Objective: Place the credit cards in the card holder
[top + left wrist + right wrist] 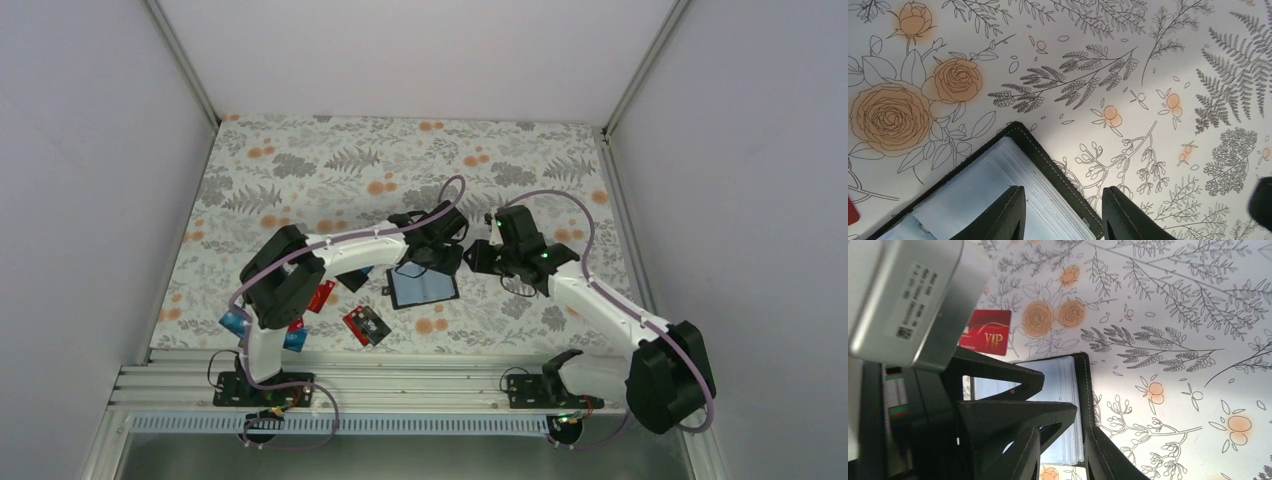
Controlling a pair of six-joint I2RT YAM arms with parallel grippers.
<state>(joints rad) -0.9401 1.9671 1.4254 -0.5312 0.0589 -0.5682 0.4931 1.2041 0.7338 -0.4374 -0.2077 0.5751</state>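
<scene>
Left hand (1063, 191) open, maybe touching holder (1034, 146)

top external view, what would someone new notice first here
The open card holder in mid-table, grey-blue inside, draws the eye, with both arms bent inward so the left fingers and right fingers sit close together at its far edge. Red and blue credit cards lie scattered left of it on the flowered tablecloth.
</scene>
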